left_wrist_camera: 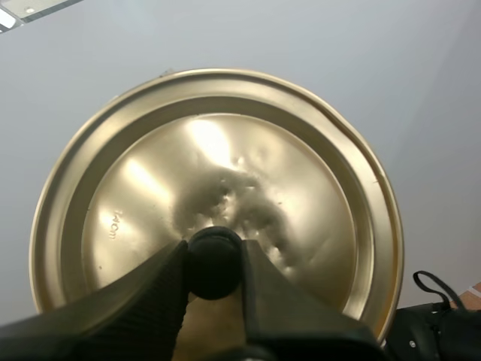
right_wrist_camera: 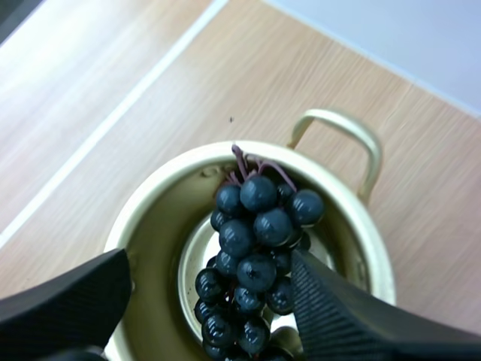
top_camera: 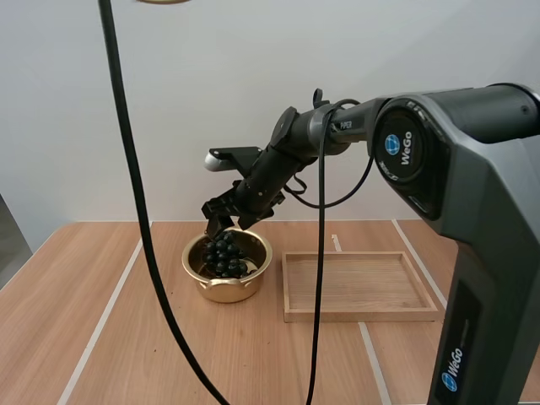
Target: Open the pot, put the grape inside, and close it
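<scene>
A gold pot point(top_camera: 256, 272) stands open on the table, left of the middle. A bunch of dark grapes point(top_camera: 226, 255) lies inside it. My right gripper point(top_camera: 219, 224) hangs just above the pot's far rim. In the right wrist view its fingers stand wide apart, open, on either side of the grapes point(right_wrist_camera: 254, 252) in the pot point(right_wrist_camera: 154, 218), gripper point(right_wrist_camera: 210, 262). My left gripper point(left_wrist_camera: 214, 263) is shut on the black knob point(left_wrist_camera: 214, 256) of the gold lid point(left_wrist_camera: 225, 165) and holds it up in the air. The lid's edge point(top_camera: 162, 2) shows at the top of the high view.
A shallow wooden tray point(top_camera: 359, 314) lies right of the pot, with nothing in it. White lines run across the wooden table point(top_camera: 126, 337). Bare table lies in front of the pot and to its left.
</scene>
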Controlling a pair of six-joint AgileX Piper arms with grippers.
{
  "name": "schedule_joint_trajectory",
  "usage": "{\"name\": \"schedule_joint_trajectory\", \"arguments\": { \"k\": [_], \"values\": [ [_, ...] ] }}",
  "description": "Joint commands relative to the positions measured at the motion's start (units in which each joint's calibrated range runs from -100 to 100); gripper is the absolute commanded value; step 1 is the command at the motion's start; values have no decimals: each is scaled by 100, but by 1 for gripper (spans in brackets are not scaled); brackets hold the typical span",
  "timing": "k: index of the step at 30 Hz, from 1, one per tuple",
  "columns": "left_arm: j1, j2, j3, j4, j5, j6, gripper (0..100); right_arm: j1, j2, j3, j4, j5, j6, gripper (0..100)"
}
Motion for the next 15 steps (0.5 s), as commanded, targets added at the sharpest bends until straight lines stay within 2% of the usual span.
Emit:
{"name": "schedule_joint_trajectory", "arguments": {
  "k": [1, 7, 12, 15],
  "values": [
    [-25, -38, -50, 150, -268, -67, 0, -22, -371, 0, -143, -97, -3, 100],
    [-25, 6, -50, 150, -250, -103, 0, -22, -1025, 0, -513, -237, 62, 100],
    [-25, 198, -50, 150, 71, -123, 0, -30, -1543, 0, -1407, -587, 735, 100],
    [-25, 359, -37, 150, 212, -139, 0, -143, -1809, 0, -1709, -587, 963, 100]
  ]
}}
